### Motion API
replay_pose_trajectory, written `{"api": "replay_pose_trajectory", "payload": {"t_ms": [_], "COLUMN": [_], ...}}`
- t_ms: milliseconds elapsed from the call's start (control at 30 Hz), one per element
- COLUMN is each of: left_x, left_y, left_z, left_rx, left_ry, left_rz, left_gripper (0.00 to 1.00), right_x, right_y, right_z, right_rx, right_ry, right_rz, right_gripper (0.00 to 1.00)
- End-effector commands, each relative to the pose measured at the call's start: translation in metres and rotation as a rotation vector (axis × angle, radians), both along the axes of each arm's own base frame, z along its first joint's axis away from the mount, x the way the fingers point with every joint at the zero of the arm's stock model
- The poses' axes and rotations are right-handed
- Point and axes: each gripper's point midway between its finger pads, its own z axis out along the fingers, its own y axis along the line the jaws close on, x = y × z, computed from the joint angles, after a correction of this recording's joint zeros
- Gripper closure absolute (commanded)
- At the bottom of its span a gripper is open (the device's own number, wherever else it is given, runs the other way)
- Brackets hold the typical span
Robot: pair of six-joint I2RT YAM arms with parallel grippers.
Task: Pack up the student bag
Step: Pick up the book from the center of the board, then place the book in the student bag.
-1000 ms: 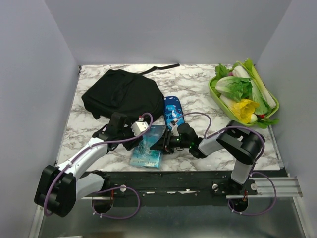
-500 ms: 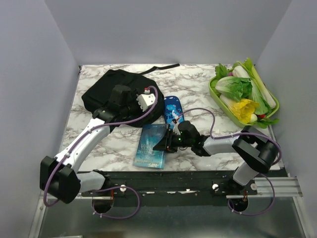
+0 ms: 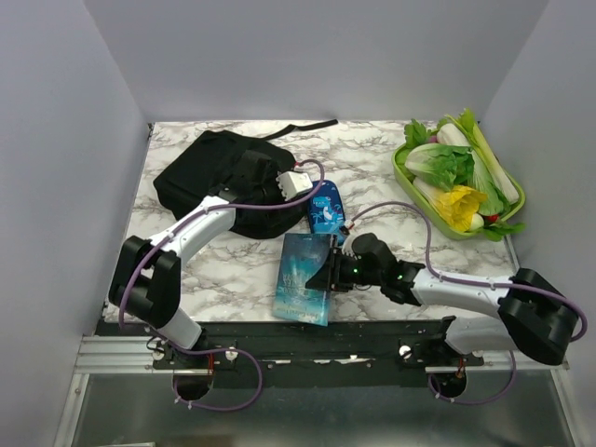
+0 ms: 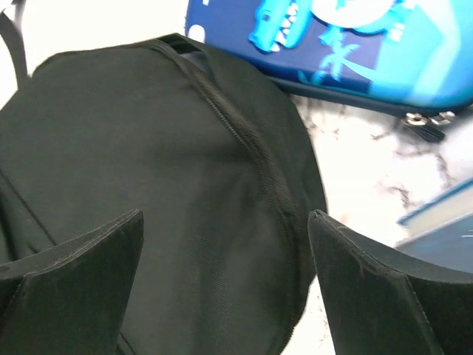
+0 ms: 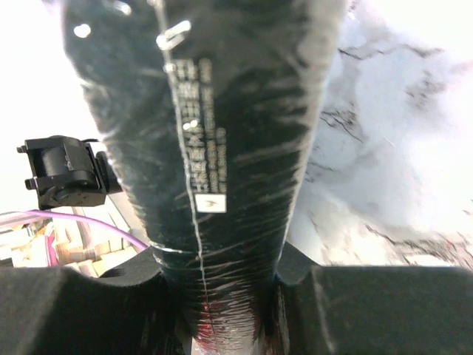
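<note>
The student bag [image 3: 223, 182] lies at the back left of the desk [image 3: 186, 270]. The left gripper [image 4: 225, 222] hangs over its right end, fingers [image 4: 81, 274] spread and holding nothing. A blue pencil case [image 3: 326, 207] lies just beside the bag. Nearer, the right gripper [image 3: 330, 277] has its fingers pinching a teal book [image 3: 303, 279]. A green tray [image 3: 414, 196] of vegetables sits far right.

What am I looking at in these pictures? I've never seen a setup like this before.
These are two robot arms bolted to a marble table. The wide picture comes from a camera above and behind them. The two close-ups come from cameras on their wrists. On the table are a black backpack, a blue pencil case and a tray of vegetables. The left hand is open over the backpack, holding nothing. The right hand grips a blue-green book by its edge.
</note>
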Motion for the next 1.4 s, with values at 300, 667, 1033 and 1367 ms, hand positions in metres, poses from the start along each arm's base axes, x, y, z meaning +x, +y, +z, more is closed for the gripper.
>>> {"api": "replay_pose_trajectory", "payload": {"t_ms": [300,667,1033,1367], "left_x": [0.028,0.008,0.051,0.068], "left_y": [-0.021,-0.043,-0.015,-0.004], "left_z": [-0.017,-0.013,-0.032,-0.003], "left_rx": [0.009,-0.046,0.108,0.104], "left_ry": [0.055,0.115,0.020,-0.087], "left_rz": [-0.001,-0.062,0.109,0.203], "left_gripper": [0.05,0.06,0.23,0.68], "right_x": [0.024,0.025,0.025,0.022], "right_y": [-0.060,-0.080,-0.084,-0.085], "right_z": [0.024,0.035,0.040,0.044], "right_rx": [-0.015,-0.011,0.001,0.026], "right_ry": [-0.122,-0.135,-0.139,-0.141], "right_rz": [-0.169,-0.203,-0.223,-0.231], "right_gripper": [0.99,0.99,0.99,0.99]}}
